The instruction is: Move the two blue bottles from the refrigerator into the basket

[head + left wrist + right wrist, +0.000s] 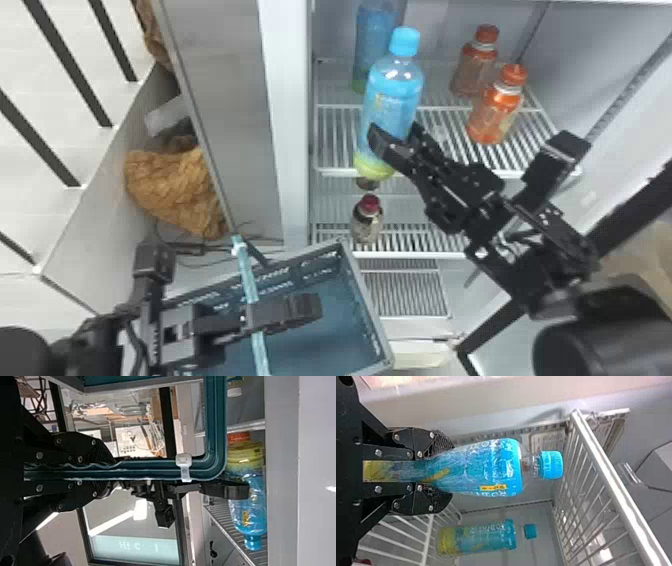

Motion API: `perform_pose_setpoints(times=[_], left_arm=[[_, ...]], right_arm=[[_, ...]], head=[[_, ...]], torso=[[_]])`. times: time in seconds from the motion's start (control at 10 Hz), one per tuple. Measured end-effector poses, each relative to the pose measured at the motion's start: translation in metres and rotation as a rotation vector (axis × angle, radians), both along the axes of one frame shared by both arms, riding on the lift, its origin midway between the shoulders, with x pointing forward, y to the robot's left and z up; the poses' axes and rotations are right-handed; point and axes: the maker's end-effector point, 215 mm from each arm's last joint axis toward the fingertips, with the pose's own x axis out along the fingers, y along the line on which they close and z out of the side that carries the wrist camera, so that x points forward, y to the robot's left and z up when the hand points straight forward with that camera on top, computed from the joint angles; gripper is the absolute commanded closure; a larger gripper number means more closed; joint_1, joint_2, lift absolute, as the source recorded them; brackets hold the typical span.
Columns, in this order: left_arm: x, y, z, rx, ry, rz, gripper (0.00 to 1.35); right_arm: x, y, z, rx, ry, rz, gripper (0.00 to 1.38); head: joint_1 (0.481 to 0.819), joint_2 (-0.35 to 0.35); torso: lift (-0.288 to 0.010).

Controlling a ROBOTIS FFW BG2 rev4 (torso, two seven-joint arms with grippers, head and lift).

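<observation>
Head view shows a blue bottle (395, 85) with a bright blue cap, clear shoulders, a blue wrap and a yellow-green base, tilted so its cap leans right. Right gripper (394, 134) has its two fingers pinching this bottle below the middle. Its base overlaps the front edge of the upper shelf (345, 171); whether they touch, I cannot tell. Behind it, the second blue bottle (374, 35) stands upright on that shelf. A gap separates the held bottle from the fridge's left wall (295, 125), and a narrower one separates it from two orange bottles (495, 110) on the right. Lower down, a red-capped bottle (367, 220) stands on the next shelf.

Left gripper (307, 309) is closed around the basket's teal handle (248, 280). The basket (367, 305) sits lower left of the held bottle, its right rim beside the lower shelves.
</observation>
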Motion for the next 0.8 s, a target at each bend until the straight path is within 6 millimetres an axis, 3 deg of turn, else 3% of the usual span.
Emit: perform_pose_setpoints(times=[0.3,0.8], left_arm=[[-0.001,0.002,-0.001,0.0,0.004,0.005,1.2],[-0.001,0.004,-0.003,-0.003,0.011,0.015,1.2]], right_arm=[[-0.044,0.009,-0.006,-0.004,0.068,0.052,1.28],[-0.098,0.025,-0.037,-0.025,0.219,0.148,1.28]], head=[[0.695,-0.048],[0.695,-0.023]], torso=[[-0.01],[-0.01]])
